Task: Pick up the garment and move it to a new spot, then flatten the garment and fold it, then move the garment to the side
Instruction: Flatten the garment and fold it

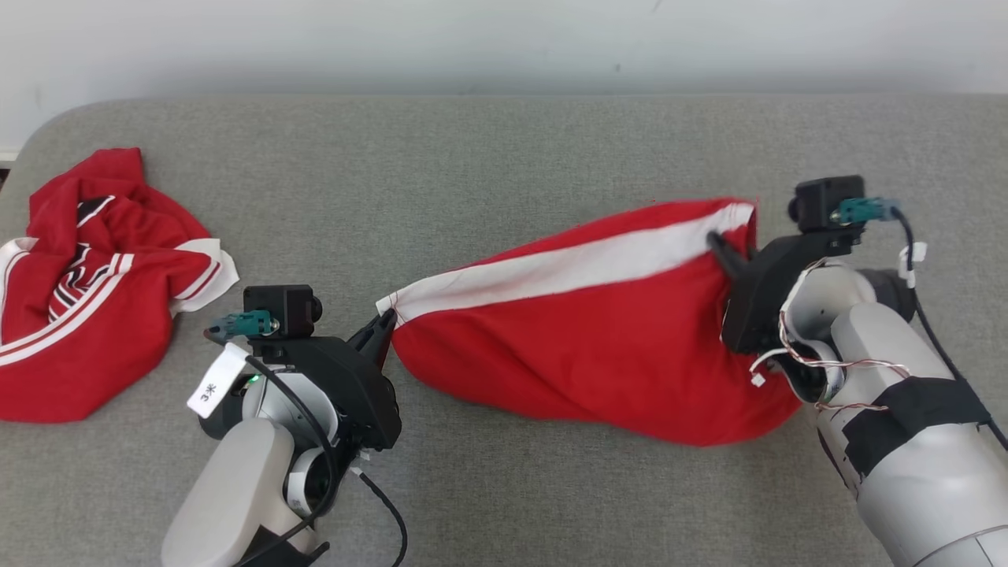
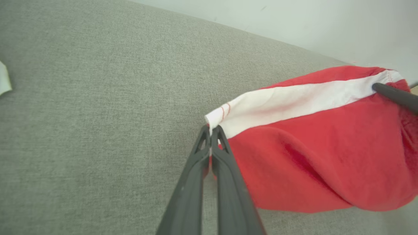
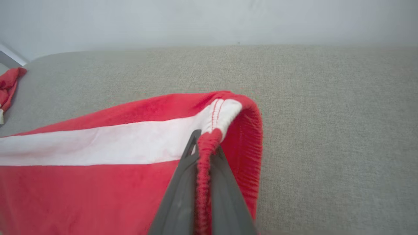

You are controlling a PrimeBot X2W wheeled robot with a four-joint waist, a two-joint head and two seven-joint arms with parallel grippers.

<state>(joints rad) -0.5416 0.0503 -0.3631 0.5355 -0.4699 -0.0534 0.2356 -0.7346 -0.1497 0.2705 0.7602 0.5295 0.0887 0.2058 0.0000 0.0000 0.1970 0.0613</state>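
A red garment (image 1: 583, 346) with a white side stripe hangs stretched between my two grippers over the grey surface, its lower part sagging onto the cloth. My left gripper (image 1: 386, 321) is shut on the garment's left white corner (image 2: 214, 119), seen close in the left wrist view (image 2: 210, 130). On the right, my right gripper (image 1: 718, 242) is shut on the ribbed red waistband (image 3: 204, 143) at the stripe's end; its fingers (image 3: 192, 147) pinch the band between them. A fingertip of the right gripper (image 2: 392, 93) also shows in the left wrist view.
A second red garment (image 1: 87, 291) with white and black stripes lies crumpled at the far left of the grey padded surface (image 1: 488, 157). A pale wall (image 1: 504, 39) runs behind the surface's far edge.
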